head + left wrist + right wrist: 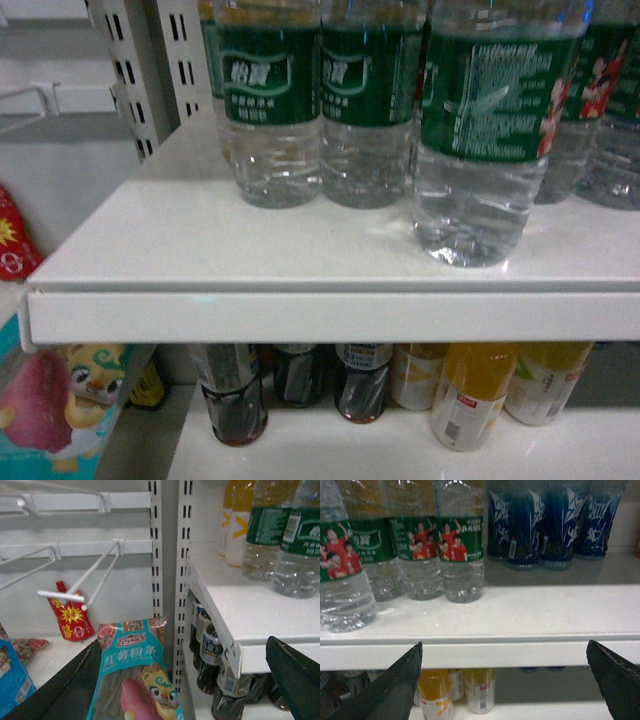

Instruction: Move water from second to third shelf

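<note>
**A:** Where is the water from the right gripper (502, 680)?

**B:** Its fingers are spread wide and empty, just before the shelf edge (520, 652). The nearest water bottle (342, 575) stands upright beyond that edge, up-left. The left gripper (185, 680), also spread, sits off by the snack packet (132, 675), so the right seems nearer.

White slotted shop shelving (300, 260)

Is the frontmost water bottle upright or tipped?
Upright: the water bottle stands on its base on the shelf, sides vertical.
</note>
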You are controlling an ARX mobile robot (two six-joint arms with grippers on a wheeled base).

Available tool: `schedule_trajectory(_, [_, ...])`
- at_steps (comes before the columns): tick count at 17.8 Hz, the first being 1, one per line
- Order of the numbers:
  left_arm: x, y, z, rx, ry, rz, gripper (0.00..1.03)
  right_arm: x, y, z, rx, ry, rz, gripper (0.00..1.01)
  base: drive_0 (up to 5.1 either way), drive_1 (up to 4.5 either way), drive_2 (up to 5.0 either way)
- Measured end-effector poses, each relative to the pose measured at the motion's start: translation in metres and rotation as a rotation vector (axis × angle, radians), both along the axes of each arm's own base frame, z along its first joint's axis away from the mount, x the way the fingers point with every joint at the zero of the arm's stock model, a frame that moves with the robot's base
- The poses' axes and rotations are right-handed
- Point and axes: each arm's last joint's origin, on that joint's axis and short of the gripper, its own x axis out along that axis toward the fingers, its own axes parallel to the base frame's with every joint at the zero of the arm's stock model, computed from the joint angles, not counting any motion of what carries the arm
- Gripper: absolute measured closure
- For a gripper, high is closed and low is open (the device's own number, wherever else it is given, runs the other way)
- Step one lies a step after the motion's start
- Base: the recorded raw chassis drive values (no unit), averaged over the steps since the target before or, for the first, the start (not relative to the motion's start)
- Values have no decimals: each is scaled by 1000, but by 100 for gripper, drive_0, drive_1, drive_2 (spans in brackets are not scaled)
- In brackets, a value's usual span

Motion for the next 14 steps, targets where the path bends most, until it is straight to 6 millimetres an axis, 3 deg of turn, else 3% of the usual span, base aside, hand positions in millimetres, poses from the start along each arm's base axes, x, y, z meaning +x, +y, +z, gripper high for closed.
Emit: schedule_trajectory(14, [0,0,0,0,3,0,5,0,0,0,-2,2,-1,3,0,0,0])
